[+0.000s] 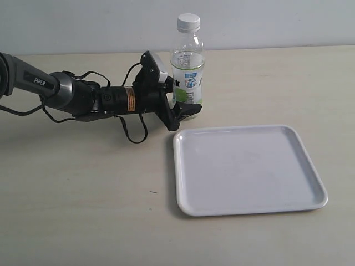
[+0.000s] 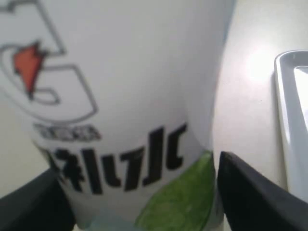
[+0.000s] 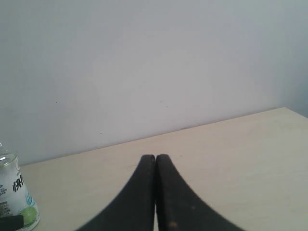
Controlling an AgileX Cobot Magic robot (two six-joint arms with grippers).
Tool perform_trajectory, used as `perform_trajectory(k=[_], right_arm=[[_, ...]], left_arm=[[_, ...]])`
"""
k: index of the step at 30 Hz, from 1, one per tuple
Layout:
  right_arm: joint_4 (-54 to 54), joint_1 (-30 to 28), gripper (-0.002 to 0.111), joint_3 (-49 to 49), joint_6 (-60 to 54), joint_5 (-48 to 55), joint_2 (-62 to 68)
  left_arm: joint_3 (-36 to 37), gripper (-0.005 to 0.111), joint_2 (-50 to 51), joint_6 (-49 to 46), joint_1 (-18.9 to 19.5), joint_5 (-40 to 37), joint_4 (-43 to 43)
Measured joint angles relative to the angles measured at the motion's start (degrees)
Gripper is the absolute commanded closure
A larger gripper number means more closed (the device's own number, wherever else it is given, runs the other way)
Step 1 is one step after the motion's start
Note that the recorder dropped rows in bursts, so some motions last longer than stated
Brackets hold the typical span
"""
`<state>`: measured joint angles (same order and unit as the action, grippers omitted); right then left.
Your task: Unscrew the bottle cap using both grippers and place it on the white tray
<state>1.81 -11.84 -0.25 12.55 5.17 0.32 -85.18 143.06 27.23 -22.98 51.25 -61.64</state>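
Bottle cap [image 1: 188, 21]: round white plastic, facing up on your upright clear bottle [image 1: 187, 66]; left gripper [image 1: 188, 106] is closing around its labelled base; right gripper [image 3: 155, 161] closed, empty.

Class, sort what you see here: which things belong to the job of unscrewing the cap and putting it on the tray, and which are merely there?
Part of the job:
cap, on the bottle
bottle
tray
left hand, closing around the bottle low down
right hand, shut, away from the bottle

Merely there:
table
wall
cables
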Motion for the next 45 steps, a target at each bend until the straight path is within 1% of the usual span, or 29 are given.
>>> perform_trajectory(k=[9, 13, 16, 20, 21, 23, 25, 27, 28, 30, 35, 37, 39, 44, 45], right_arm=[[0.00, 0.00, 0.108, 0.00, 0.00, 0.00, 0.00], [0.00, 0.00, 0.108, 0.00, 0.00, 0.00, 0.00], [0.00, 0.00, 0.108, 0.00, 0.00, 0.00, 0.00], [0.00, 0.00, 0.108, 0.00, 0.00, 0.00, 0.00], [0.00, 0.00, 0.108, 0.00, 0.00, 0.00, 0.00], [0.00, 0.00, 0.108, 0.00, 0.00, 0.00, 0.00], [0.00, 0.00, 0.108, 0.00, 0.00, 0.00, 0.00], [0.00, 0.00, 0.108, 0.00, 0.00, 0.00, 0.00], [0.00, 0.00, 0.108, 0.00, 0.00, 0.00, 0.00], [0.00, 0.00, 0.108, 0.00, 0.00, 0.00, 0.00], [0.00, 0.00, 0.108, 0.00, 0.00, 0.00, 0.00], [0.00, 0.00, 0.108, 0.00, 0.00, 0.00, 0.00], [0.00, 0.00, 0.108, 0.00, 0.00, 0.00, 0.00], [0.00, 0.00, 0.108, 0.00, 0.00, 0.00, 0.00], [0.00, 0.00, 0.108, 0.00, 0.00, 0.00, 0.00]], left_arm=[[0.00, 0.107, 0.00, 1.32, 0.00, 0.72, 0.76], [0.00, 0.107, 0.00, 3.71, 0.00, 2.38, 1.08], [0.00, 0.107, 0.00, 7.58, 0.00, 2.75, 0.57], [0.00, 0.106, 0.00, 8.28, 0.00, 2.75, 0.34], [0.00, 0.103, 0.00, 8.73, 0.10, 2.75, 0.23], [0.00, 0.087, 0.00, 9.04, 0.10, 2.75, 0.23], [0.00, 0.061, 0.00, 9.47, 0.10, 2.75, 0.23], [0.00, 0.045, 0.00, 10.28, 0.10, 2.75, 0.23], [0.00, 0.041, 0.00, 11.58, 0.10, 2.85, 0.53], [0.00, 0.040, 0.00, 14.57, 0.10, 2.85, 1.37], [0.00, 0.040, 0.00, 18.65, 0.10, 3.19, 1.77], [0.00, 0.043, 0.00, 19.22, 0.10, 3.59, 0.61], [0.00, 0.054, 0.00, 19.22, 0.10, 3.81, 0.29], [0.00, 0.104, 0.00, 18.83, 0.10, 3.86, -0.01], [0.00, 0.106, 0.00, 18.12, 0.10, 3.96, 0.01]])
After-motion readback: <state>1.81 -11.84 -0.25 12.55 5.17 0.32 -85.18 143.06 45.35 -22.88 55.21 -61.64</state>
